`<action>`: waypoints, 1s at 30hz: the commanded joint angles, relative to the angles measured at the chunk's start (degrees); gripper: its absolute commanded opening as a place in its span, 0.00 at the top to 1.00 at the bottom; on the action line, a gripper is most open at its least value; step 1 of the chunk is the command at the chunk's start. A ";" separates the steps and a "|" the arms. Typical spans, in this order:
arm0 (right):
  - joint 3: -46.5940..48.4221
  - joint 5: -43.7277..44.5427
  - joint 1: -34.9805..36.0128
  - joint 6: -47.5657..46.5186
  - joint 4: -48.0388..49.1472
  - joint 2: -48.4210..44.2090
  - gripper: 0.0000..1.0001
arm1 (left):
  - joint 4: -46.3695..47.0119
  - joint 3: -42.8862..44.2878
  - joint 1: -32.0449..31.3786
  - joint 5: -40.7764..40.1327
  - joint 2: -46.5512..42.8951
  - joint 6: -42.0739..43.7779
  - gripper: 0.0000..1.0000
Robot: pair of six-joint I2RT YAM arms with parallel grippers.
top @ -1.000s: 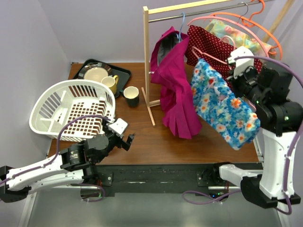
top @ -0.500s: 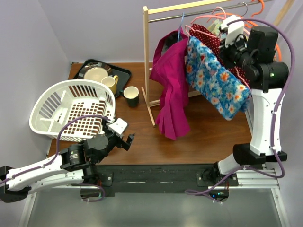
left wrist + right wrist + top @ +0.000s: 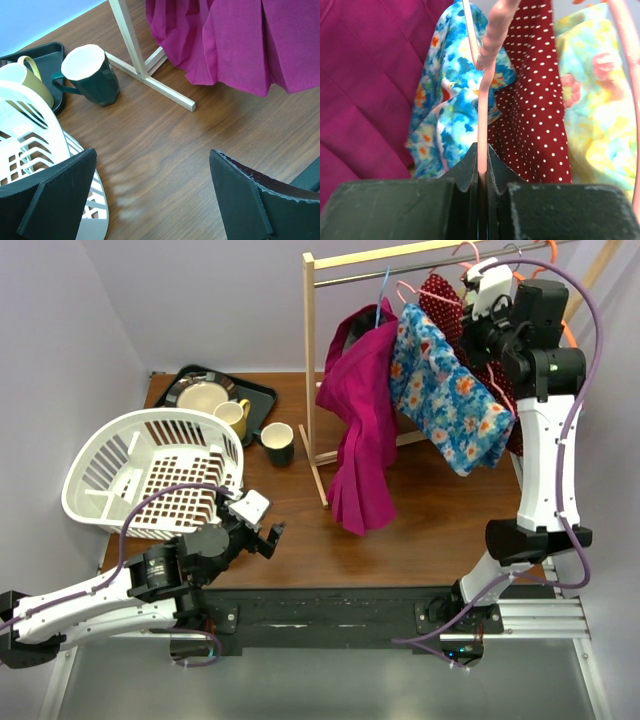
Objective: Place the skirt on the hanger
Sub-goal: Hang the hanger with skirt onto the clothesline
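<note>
Skirt (image 3: 440,400) already drapes over the pink hanger (image 3: 483,110) clamped in the right gripper (image 3: 481,150) by the rail (image 3: 400,270), so apparently only hooking remains, while the left gripper (image 3: 152,155) rests wide open.

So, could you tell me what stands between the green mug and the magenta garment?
The wooden rack's upright post and foot stand between the mug and the garment, clearest in the left wrist view.
</note>
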 commanded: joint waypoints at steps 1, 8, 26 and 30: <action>-1.21 -2.01 -0.08 3.51 9.51 -1.58 1.00 | 2.42 -0.48 0.37 -0.16 -0.28 0.34 0.00; -10.72 -1.66 -0.17 6.85 20.50 -3.79 1.00 | 2.60 -0.48 0.37 0.10 -0.02 0.51 0.00; -24.34 -4.30 -0.17 2.29 24.03 -9.40 0.71 | 3.03 -0.57 0.46 0.36 -0.02 0.60 0.00; -24.70 -2.81 -0.26 0.45 21.22 -14.22 0.45 | 2.86 0.92 0.37 1.42 -0.02 0.43 0.00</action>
